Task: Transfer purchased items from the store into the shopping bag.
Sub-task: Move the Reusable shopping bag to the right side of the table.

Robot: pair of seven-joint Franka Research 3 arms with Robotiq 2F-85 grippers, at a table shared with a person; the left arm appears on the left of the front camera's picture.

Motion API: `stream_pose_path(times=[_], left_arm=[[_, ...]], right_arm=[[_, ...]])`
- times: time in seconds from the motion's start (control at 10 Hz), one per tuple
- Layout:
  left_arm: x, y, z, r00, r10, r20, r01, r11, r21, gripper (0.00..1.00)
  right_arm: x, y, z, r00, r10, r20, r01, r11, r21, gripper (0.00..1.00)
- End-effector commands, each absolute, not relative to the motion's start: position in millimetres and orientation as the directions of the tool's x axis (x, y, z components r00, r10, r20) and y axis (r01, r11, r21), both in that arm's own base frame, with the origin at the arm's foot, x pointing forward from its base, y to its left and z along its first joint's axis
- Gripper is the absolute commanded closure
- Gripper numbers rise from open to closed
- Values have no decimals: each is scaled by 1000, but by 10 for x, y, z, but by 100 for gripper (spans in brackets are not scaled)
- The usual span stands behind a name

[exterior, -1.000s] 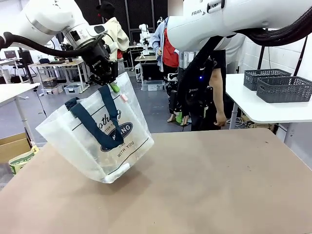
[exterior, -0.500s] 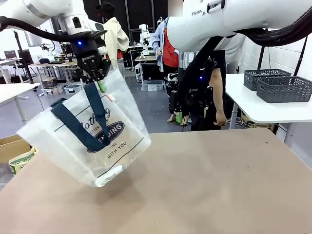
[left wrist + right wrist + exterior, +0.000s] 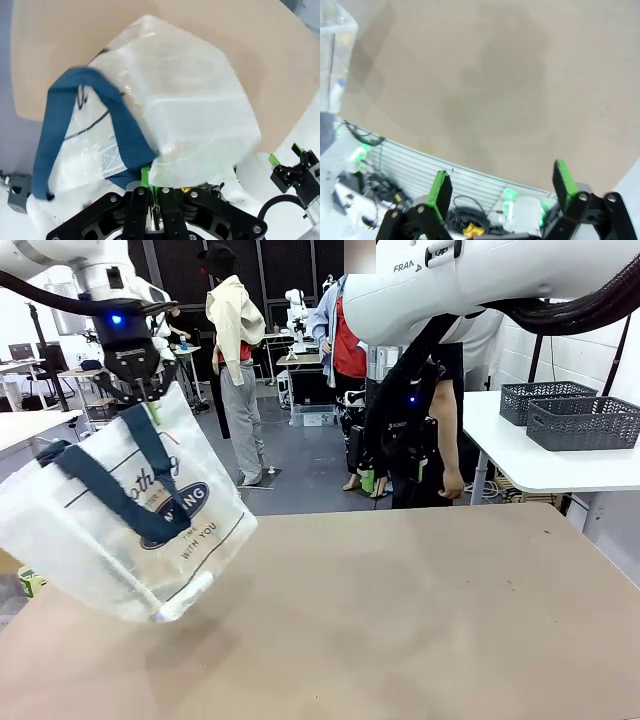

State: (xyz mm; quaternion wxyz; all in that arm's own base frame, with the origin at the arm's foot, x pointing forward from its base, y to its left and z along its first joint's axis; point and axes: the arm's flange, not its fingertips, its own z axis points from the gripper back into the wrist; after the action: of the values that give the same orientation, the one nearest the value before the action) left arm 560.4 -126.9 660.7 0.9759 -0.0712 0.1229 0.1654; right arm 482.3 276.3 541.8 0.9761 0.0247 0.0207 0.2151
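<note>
- Two fingers of our left gripper [image 3: 147, 400] pinch the bag [image 3: 120, 530] at its top edge beside a navy handle [image 3: 120, 485]; in the left wrist view they [image 3: 141, 197] press tight on plastic and strap.
- Bag hangs tilted over the bench's [image 3: 400, 620] left edge, its low corner just above or brushing the surface; we cannot tell which.
- Our right gripper [image 3: 497, 187] waits with fingers spread, holding nothing, high above bare bench.
- We judge the step to be carrying the bag: keep the pinch firm, move slowly to damp swing, and set the base flat, mouth upward.
- Thin plastic may slip, so we should avoid jerks.
</note>
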Motion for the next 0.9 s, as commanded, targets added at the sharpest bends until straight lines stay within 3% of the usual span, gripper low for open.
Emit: stream_pose_path(times=[0.0, 0.5, 0.8], left_arm=[[5441, -983, 6673, 876, 405, -263, -433, 900, -55, 100], [5278, -303, 6701, 783, 588, -201, -604, 797, -22, 100], [5373, -278, 6687, 813, 532, -238, -556, 830, -43, 100]], right_arm=[[4785, 2743, 5406, 909, 415, -34, -412, 909, 65, 0], [4785, 2743, 5406, 909, 415, -34, -412, 909, 65, 0], [4785, 2743, 5406, 909, 415, -34, -412, 909, 65, 0]])
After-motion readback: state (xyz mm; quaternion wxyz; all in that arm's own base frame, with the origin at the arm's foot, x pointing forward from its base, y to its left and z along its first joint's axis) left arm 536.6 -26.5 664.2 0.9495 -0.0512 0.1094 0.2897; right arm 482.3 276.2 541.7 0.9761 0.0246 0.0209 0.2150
